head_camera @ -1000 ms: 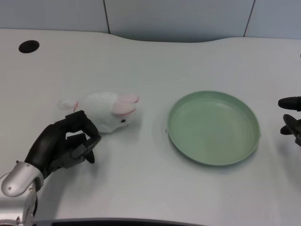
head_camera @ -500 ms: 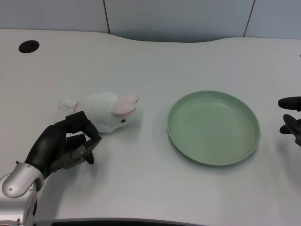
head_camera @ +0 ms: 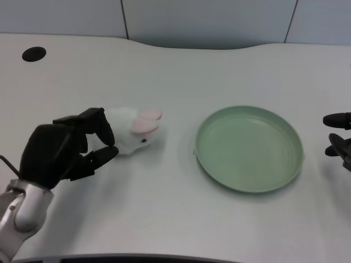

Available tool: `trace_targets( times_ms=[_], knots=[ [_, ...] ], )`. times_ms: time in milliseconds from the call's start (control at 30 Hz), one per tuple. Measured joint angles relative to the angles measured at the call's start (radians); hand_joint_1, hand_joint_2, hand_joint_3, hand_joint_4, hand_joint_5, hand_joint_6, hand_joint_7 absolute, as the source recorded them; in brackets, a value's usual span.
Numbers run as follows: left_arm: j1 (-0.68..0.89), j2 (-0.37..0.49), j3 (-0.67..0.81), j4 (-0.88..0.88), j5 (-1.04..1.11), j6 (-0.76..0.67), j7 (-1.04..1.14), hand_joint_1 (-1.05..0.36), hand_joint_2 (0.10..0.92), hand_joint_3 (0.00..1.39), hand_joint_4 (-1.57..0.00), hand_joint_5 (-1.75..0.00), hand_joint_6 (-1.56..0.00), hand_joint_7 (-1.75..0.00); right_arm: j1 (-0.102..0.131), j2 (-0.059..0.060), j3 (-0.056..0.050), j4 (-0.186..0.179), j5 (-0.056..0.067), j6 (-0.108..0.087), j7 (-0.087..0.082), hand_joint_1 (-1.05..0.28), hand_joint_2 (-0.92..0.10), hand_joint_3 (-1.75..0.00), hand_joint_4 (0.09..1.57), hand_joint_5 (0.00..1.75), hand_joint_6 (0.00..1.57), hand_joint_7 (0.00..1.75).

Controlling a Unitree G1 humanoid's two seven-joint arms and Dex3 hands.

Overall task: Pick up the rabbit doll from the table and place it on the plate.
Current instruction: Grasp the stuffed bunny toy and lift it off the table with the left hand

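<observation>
Black left hand (head_camera: 61, 148) half-curled, fingertips (head_camera: 104, 131) touching white rabbit doll (head_camera: 130, 130); grip unclear.

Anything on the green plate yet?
Nothing: the plate shows only its bare green inside. The rabbit doll lies on the table left of it, its rear end covered by the left hand.

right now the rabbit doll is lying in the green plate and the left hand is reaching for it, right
Not quite. The rabbit doll lies on the white table, apart from the green plate, which holds nothing. The rest stands: the left hand is at the doll, its fingers in front of the doll's rear. The head view shows this.
</observation>
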Motion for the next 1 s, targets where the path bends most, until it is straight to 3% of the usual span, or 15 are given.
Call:
trace_targets(
  times_ms=[67, 133, 200, 233, 300, 333, 367, 433, 500, 567, 667, 767, 1000],
  knots=[
    [-0.024, 0.031, -0.042, -0.021, 0.074, 0.031, 0.080, -0.52, 0.921, 0.33, -0.58, -1.75, -0.45, -1.62, 0.000, 0.003, 0.000, 0.000, 0.000, -0.004, -0.002, -0.21, -0.92, -0.35, 0.40, 1.34, 0.47, 0.92],
    [-0.057, 0.057, -0.080, -0.031, 0.123, 0.051, 0.107, -0.54, 0.921, 0.31, -0.54, -1.69, -0.48, -1.40, 0.000, 0.008, 0.000, 0.000, 0.000, -0.007, -0.005, -0.22, -0.92, -0.35, 0.40, 1.35, 0.47, 0.92],
    [-0.098, 0.081, -0.109, -0.034, 0.148, 0.063, 0.119, -0.56, 0.921, 0.26, -0.61, -1.35, -0.61, -0.95, 0.001, 0.010, 0.001, 0.000, -0.001, -0.008, -0.008, -0.22, -0.92, -0.36, 0.40, 1.35, 0.47, 0.92],
    [-0.113, 0.092, -0.119, -0.035, 0.153, 0.067, 0.121, -0.57, 0.921, 0.26, -0.62, -1.30, -0.64, -0.87, 0.001, 0.011, 0.001, 0.000, -0.002, -0.008, -0.010, -0.22, -0.92, -0.36, 0.40, 1.35, 0.46, 0.92],
    [-0.143, 0.111, -0.141, -0.035, 0.165, 0.085, 0.112, -0.59, 0.921, 0.19, -0.63, -0.77, -0.70, -0.31, 0.001, 0.011, 0.002, 0.000, -0.004, -0.009, -0.016, -0.22, -0.92, -0.36, 0.40, 1.35, 0.46, 0.92],
    [-0.158, 0.122, -0.152, -0.035, 0.168, 0.095, 0.097, -0.60, 0.921, 0.18, -0.65, -0.68, -0.73, -0.21, 0.001, 0.012, 0.003, 0.000, -0.006, -0.009, -0.017, -0.22, -0.92, -0.36, 0.40, 1.35, 0.46, 0.92],
    [-0.178, 0.131, -0.165, -0.034, 0.171, 0.105, 0.075, -0.66, 0.919, 0.13, -0.54, -0.45, -0.64, -0.09, 0.002, 0.012, 0.003, 0.000, -0.007, -0.009, -0.018, -0.21, -0.92, -0.36, 0.39, 1.35, 0.46, 0.92],
    [-0.214, 0.139, -0.184, -0.030, 0.171, 0.124, 0.026, -0.74, 0.921, 0.09, -0.43, -0.27, -0.52, -0.02, 0.002, 0.014, 0.003, 0.000, -0.007, -0.011, -0.019, -0.21, -0.92, -0.36, 0.39, 1.35, 0.46, 0.92],
    [-0.250, 0.145, -0.204, -0.029, 0.155, 0.134, -0.071, -0.85, 0.921, 0.16, -0.24, -0.11, -0.33, 0.00, 0.002, 0.017, 0.004, -0.002, -0.006, -0.011, -0.019, -0.20, -0.92, -0.37, 0.37, 1.33, 0.45, 0.91],
    [-0.281, 0.146, -0.217, -0.029, 0.120, 0.147, -0.217, -0.93, 0.921, 0.19, -0.16, -0.05, -0.24, 0.00, 0.002, 0.018, 0.008, -0.003, -0.007, -0.011, -0.019, -0.20, -0.92, -0.37, 0.37, 1.33, 0.45, 0.91],
    [-0.312, 0.149, -0.226, -0.032, 0.075, 0.170, -0.367, -0.95, 0.921, 0.19, -0.14, -0.03, -0.21, 0.00, 0.003, 0.019, 0.011, -0.004, -0.011, -0.011, -0.021, -0.20, -0.92, -0.37, 0.37, 1.32, 0.45, 0.91],
    [-0.370, 0.140, -0.252, 0.022, 0.029, 0.186, -0.530, -1.03, 0.921, 0.19, -0.01, 0.00, -0.07, 0.00, 0.008, 0.019, 0.011, -0.008, -0.011, -0.010, -0.022, -0.20, -0.92, -0.38, 0.38, 1.32, 0.45, 0.91],
    [-0.524, 0.068, -0.276, 0.207, -0.074, 0.210, -0.754, -1.05, 0.900, 0.11, 0.00, 0.00, 0.00, 0.00, 0.016, 0.025, 0.011, -0.043, -0.007, 0.008, -0.018, -0.21, -0.92, -0.37, 0.38, 1.32, 0.46, 0.91]
  ],
)
